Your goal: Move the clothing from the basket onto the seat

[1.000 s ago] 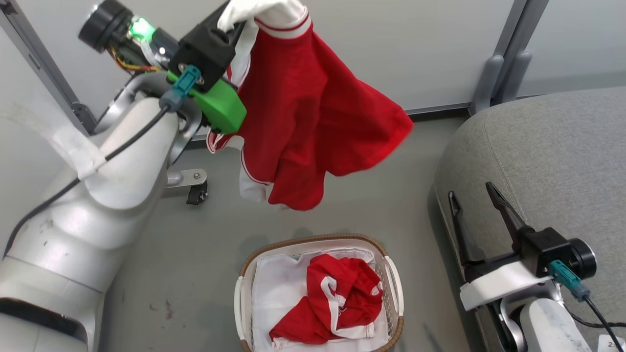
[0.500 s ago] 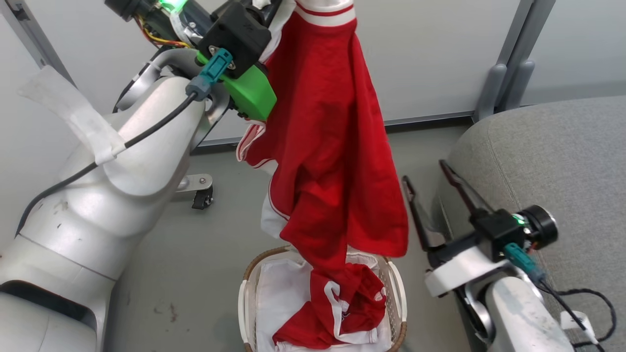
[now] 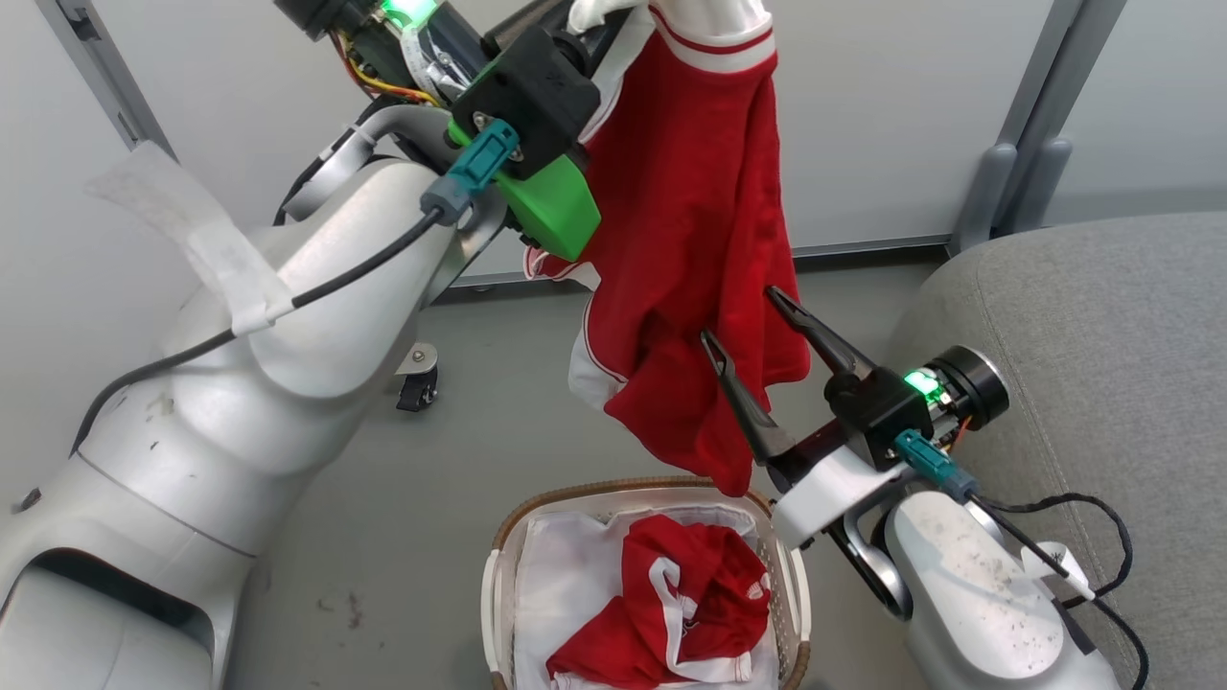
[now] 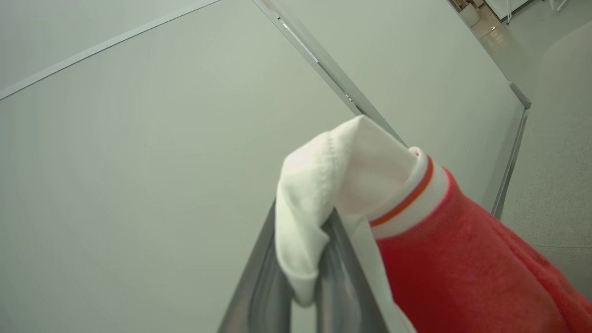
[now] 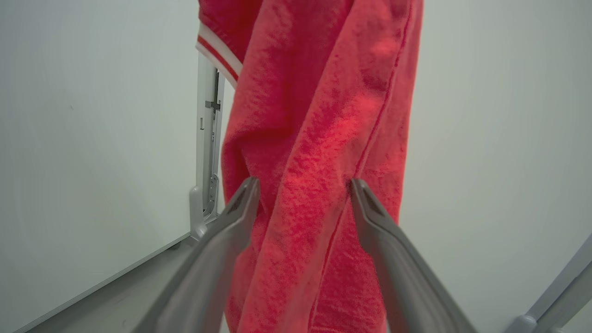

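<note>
- Left gripper [image 4: 305, 240] is clamped right down on the white cuff end of a red garment [image 3: 690, 220], holding it up high near the middle, in front of the pale wall panel [image 3: 863, 115].
- In the left wrist view the white ribbed trim with its thin red stripe is bunched over the fingertips, and the red fabric drops away to the right of them.
- The garment hangs free in long folds. Its lowest point dangles just above the far rim of the laundry basket [image 3: 537, 503], not touching it as far as I can see.
- Right gripper [image 3: 740, 316] is spread wide open, with nothing gripped. It's come up from the lower right, and its two dark fingers [image 3: 748, 412] straddle the lower part of the hanging cloth.
- The right wrist view shows a thick red fold sitting between the two tips. Can't tell if they actually touch the fabric.
- Basket sits on the grey floor [image 3: 431, 479], near and centre, with a white liner [image 3: 566, 575] inside.
- A second red garment [image 3: 690, 604] with white stripes is crumpled in the middle of the basket, on top of the liner.
- The grey sofa cushion [image 3: 1102, 335] is off to the right, beside the right arm, with no clothing on the part that shows.
</note>
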{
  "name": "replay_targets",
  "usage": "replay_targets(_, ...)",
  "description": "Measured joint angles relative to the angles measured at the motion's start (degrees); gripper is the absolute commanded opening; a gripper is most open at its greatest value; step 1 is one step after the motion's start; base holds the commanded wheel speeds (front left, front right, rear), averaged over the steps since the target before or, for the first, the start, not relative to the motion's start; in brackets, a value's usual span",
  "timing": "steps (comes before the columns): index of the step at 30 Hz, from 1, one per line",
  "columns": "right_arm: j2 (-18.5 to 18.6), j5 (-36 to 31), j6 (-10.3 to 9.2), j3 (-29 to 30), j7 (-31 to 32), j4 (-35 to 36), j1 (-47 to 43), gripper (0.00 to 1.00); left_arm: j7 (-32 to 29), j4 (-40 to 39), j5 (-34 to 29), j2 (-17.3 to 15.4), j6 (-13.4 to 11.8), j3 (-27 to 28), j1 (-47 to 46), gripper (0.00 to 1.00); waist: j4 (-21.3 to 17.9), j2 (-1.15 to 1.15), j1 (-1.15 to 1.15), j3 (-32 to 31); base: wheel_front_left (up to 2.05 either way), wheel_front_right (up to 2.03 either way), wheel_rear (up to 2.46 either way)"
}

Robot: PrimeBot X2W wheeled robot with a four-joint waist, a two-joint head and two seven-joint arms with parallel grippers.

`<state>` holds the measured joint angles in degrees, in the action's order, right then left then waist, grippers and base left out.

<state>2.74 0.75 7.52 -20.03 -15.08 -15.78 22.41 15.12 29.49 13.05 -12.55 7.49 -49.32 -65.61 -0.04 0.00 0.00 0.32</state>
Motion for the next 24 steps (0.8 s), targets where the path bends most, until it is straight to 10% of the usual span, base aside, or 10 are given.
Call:
replay_targets(11,0.0,-2.4,0.0,2.8,0.0,-7.7,5.4,1.0,0.0,-3.2,0.5,1.9,0.0,-2.6,-0.5,0.0,2.7,0.0,0.0,-0.2,0.0,0.0,0.0)
replay_targets(12,0.0,-2.2,0.0,2.2,0.0,-9.0,5.7,0.9,0.0,-3.5,0.7,2.0,0.0,-2.8,-0.5,0.0,2.9,0.0,0.0,-0.3,0.0,0.0,0.0)
replay_targets(13,0.0,-1.7,0.0,1.6,0.0,-10.4,5.9,0.44,0.0,-3.7,0.9,2.0,0.0,-2.9,-0.5,0.0,3.1,0.0,0.0,-0.4,0.0,0.0,0.0)
replay_targets(15,0.0,-1.1,0.0,1.1,0.0,-12.1,6.4,0.05,0.0,-4.1,1.2,1.9,0.0,-2.9,-0.2,0.0,3.4,0.0,0.0,-0.5,0.0,0.0,0.0)
replay_targets(24,0.0,0.0,0.0,2.2,0.0,-13.8,7.6,0.0,0.0,-3.0,3.7,0.5,-0.2,-1.2,3.8,0.0,3.9,0.0,0.0,-0.8,0.0,0.0,0.0)
